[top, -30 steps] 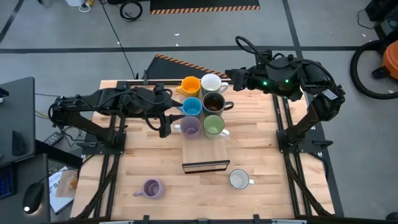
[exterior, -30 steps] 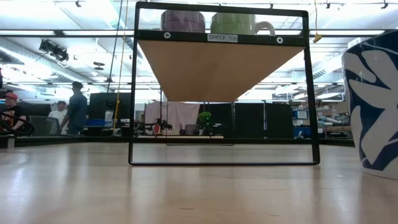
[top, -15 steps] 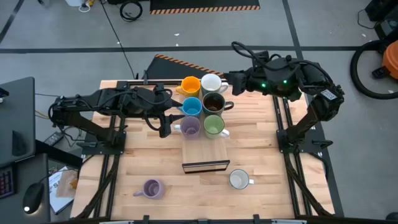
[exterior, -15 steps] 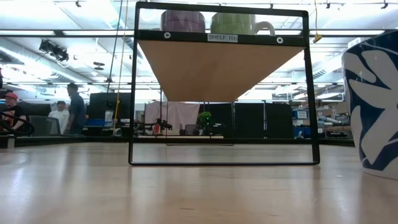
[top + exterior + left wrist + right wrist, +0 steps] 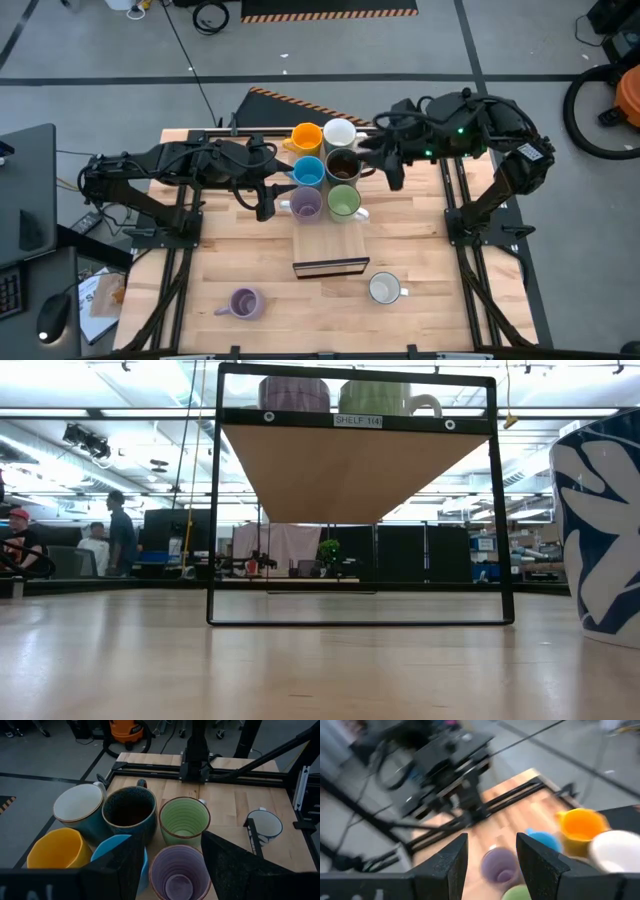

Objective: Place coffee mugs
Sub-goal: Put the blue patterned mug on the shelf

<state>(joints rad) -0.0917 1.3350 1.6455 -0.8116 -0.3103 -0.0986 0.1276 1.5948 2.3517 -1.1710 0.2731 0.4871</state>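
Six small ceramic mugs clustered in two columns on the raised long rectangular wooden board (image 5: 327,238) at mid-table: orange mug (image 5: 306,137) beside white mug (image 5: 339,133) at the far end, light blue mug (image 5: 308,172) beside dark brown mug (image 5: 343,165) in the middle, lavender mug (image 5: 305,204) beside light green mug (image 5: 344,202) nearest the board's bare front half. Touching or nearly touching one another throughout. Down on the wooden table (image 5: 420,250) itself, well apart from the board: a second lavender mug (image 5: 245,303) toward the front left, and a white mug with a blue pattern (image 5: 384,289) toward the front right, just past the board's front edge. Left gripper (image 5: 263,197) just left of the lavender mug on the board, fingers spread apart, nothing between them; in the left wrist view, dark fingers (image 5: 226,865) straddling that lavender mug (image 5: 180,873) from above. Right gripper (image 5: 388,166) just right of the dark brown mug, over the table beside the board, fingers apart and empty in the right wrist view (image 5: 491,861). From table height, only the lavender mug (image 5: 294,393) and light green mug (image 5: 380,398) visible on top of the board's black frame, with people standing in the room behind.
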